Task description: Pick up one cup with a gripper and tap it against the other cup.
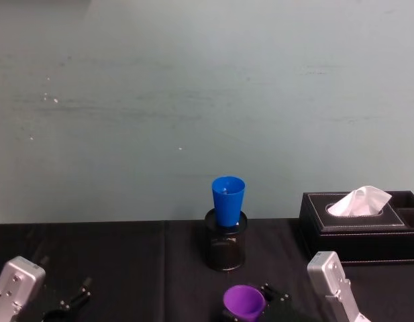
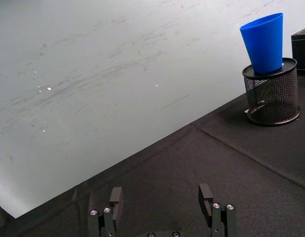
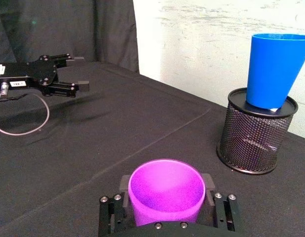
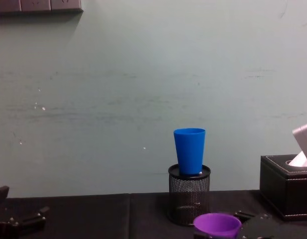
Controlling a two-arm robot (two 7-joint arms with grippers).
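Note:
The purple cup sits between the fingers of my right gripper, which is shut on its sides low over the black tablecloth. From the head view the purple cup is near the front edge, right of centre. The blue cup stands upright on top of an upturned black mesh pen holder, farther back and slightly left of the purple one. The blue cup is well apart from the purple cup. My left gripper is open and empty at the front left of the table.
A black tissue box with a white tissue poking out stands at the back right, close to the pen holder. A pale wall rises right behind the table. Bare black cloth lies between my two grippers.

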